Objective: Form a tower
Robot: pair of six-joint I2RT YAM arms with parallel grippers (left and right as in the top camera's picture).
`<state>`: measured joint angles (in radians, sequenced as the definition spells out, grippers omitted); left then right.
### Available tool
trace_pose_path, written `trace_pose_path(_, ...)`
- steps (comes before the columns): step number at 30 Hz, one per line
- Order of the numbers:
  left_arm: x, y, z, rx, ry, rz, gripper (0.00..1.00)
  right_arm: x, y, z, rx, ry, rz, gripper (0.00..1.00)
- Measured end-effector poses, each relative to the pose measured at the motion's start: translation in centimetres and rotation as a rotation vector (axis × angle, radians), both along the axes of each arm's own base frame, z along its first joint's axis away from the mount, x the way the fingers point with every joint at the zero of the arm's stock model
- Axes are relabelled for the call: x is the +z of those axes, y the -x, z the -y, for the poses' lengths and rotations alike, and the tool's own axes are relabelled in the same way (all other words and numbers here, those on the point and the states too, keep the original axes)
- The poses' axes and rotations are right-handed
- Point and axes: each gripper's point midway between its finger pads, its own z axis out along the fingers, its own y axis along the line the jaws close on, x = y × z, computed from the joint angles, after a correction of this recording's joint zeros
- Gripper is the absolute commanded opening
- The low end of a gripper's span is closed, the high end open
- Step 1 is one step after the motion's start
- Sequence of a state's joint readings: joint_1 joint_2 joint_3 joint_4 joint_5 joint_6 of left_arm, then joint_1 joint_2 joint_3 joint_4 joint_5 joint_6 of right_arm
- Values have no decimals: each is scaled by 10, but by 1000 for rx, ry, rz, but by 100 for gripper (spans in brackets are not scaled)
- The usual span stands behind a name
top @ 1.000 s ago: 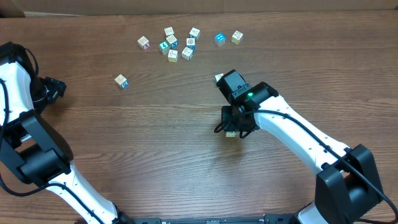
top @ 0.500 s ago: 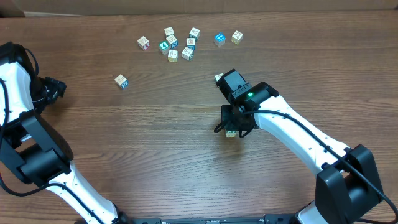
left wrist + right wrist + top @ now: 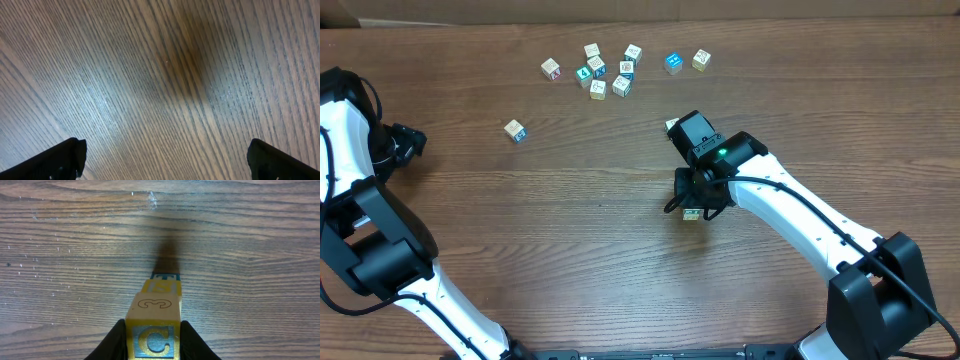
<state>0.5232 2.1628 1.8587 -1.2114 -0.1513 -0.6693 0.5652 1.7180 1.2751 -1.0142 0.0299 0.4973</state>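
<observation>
Where the right gripper (image 3: 152, 341) pinches shut, the top cube (image 3: 154, 311) of the tower (image 3: 692, 214) sits between its fingers (image 3: 117, 339), with a "C" on top and a "3" on the side. Lower cubes drop straight beneath the hand to the table (image 3: 60, 255); possibly three in all, hard to count. Left gripper (image 3: 167, 160) is spread wide over bare wood. Loose picture cubes (image 3: 600, 70) lie well beyond the right hand.

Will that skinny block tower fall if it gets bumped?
Probably; the tower is just one cube wide, so it likely tips easily. Its cubes look like hard wood, so the right gripper pinching the top one shouldn't squash it.
</observation>
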Motion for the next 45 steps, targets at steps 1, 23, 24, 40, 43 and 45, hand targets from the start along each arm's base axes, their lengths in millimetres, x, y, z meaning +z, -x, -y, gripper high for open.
trace_pose_path(1, 0, 0, 0, 0, 0, 0, 99, 0, 0, 0, 0, 0, 0, 25)
trace_pose_path(23, 0, -1, 0, 0, -1, 3, 99, 0, 1, 1, -7, 4, -7, 70)
trace_pose_path(24, 0, -1, -1, 0, -2, 5, 99, 0, 2, 1, -10, 2, -7, 76)
trace_pose_path(40, 0, -2, -1, 0, -6, 10, 100, 82, -34, 20, -20, 0, 58, 87)
trace_pose_path(43, 0, -2, -1, 0, -5, 9, 100, 146, -54, 24, -11, -44, 174, 94)
trace_pose_path(45, 0, -2, -1, 0, -6, 10, 100, 189, -67, 27, -3, -77, 279, 95)
